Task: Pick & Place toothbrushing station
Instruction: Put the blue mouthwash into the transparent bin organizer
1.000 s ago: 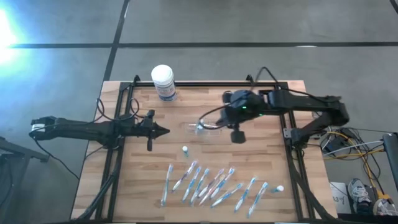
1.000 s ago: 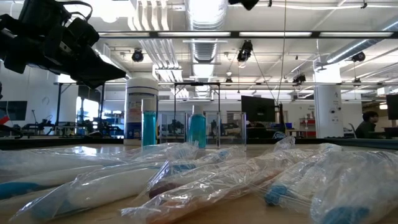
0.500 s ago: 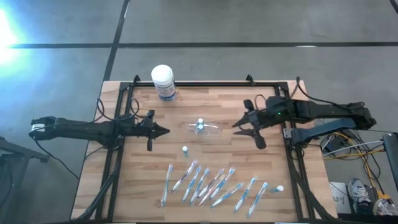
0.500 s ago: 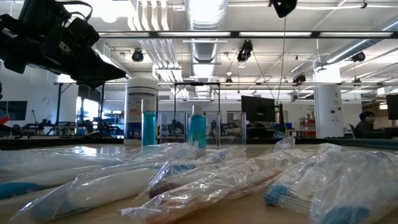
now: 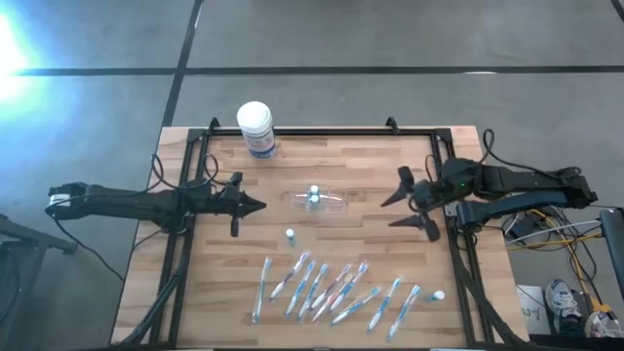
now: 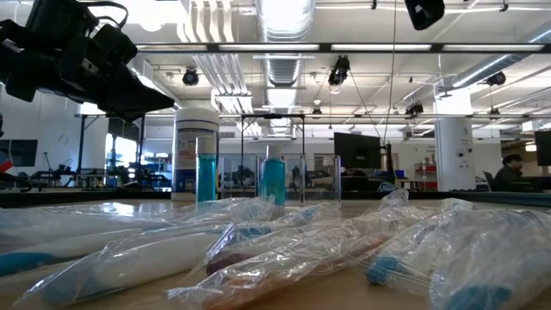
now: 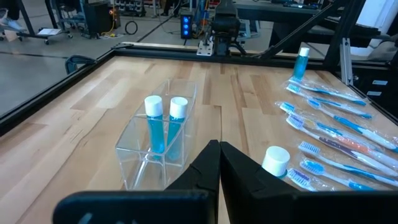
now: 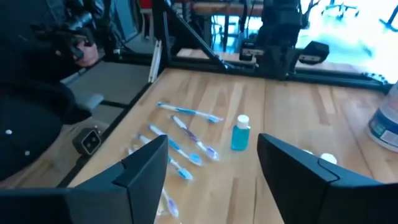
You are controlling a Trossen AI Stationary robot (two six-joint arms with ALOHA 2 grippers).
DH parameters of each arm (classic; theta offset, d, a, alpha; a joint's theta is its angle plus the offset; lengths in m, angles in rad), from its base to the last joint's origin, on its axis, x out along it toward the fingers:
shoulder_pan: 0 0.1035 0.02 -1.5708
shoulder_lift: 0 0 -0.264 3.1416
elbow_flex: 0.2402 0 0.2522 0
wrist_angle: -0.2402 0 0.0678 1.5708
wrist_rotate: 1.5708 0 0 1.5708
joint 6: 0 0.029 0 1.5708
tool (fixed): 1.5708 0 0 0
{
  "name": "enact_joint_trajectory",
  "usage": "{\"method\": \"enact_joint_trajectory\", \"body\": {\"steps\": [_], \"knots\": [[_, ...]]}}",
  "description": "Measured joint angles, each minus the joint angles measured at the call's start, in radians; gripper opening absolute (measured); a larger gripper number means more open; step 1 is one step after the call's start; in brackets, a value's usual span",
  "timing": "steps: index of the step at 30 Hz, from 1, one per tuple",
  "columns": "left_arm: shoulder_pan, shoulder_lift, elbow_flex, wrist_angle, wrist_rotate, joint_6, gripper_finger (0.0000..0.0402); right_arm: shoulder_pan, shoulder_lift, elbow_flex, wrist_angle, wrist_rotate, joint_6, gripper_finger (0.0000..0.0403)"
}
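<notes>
The clear toothbrushing station (image 5: 322, 202) stands mid-table on its flat base. Two blue bottles with white caps (image 7: 165, 122) stand side by side in it. My left gripper (image 5: 257, 206) hovers shut just left of it, pointing at it; the left wrist view shows its shut fingers (image 7: 219, 163) short of the holder (image 7: 155, 140). My right gripper (image 5: 392, 213) hangs open near the table's right edge, well clear of the holder, with nothing between its fingers (image 8: 149, 163).
A white tub (image 5: 255, 129) stands at the far left. A loose blue bottle (image 5: 290, 235) stands near the holder, and another one (image 5: 439, 294) stands at the near right. Several bagged toothbrushes (image 5: 331, 290) lie in a row along the near edge. A dark frame (image 5: 322, 133) borders the table.
My right gripper has drawn back from over the station toward the table's right edge, sinking and levelling out, and its fingers have spread wider. The station and its bottles, uncovered by the retreat, stay where they were. My left arm has kept still.
</notes>
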Motion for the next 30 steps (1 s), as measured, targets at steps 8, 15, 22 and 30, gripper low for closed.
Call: {"method": "enact_joint_trajectory", "body": {"steps": [8,15,22,30], "knots": [[0.000,0.000,0.000,-0.006,0.000,0.000,0.0012,0.000,-0.133,-0.161,0.201,0.018,-0.015,0.0208],[0.000,0.000,0.000,-0.018,0.000,0.000,0.0012,0.000,-0.249,-0.286,0.305,0.021,-0.008,0.0121],[0.000,0.000,0.000,-0.018,0.000,0.002,0.0012,0.000,-0.323,-0.387,0.390,0.029,0.003,0.0034],[0.000,0.000,0.000,-0.018,0.000,0.041,0.0012,-0.001,-0.408,-0.501,0.415,0.085,-0.038,0.0009]]}}
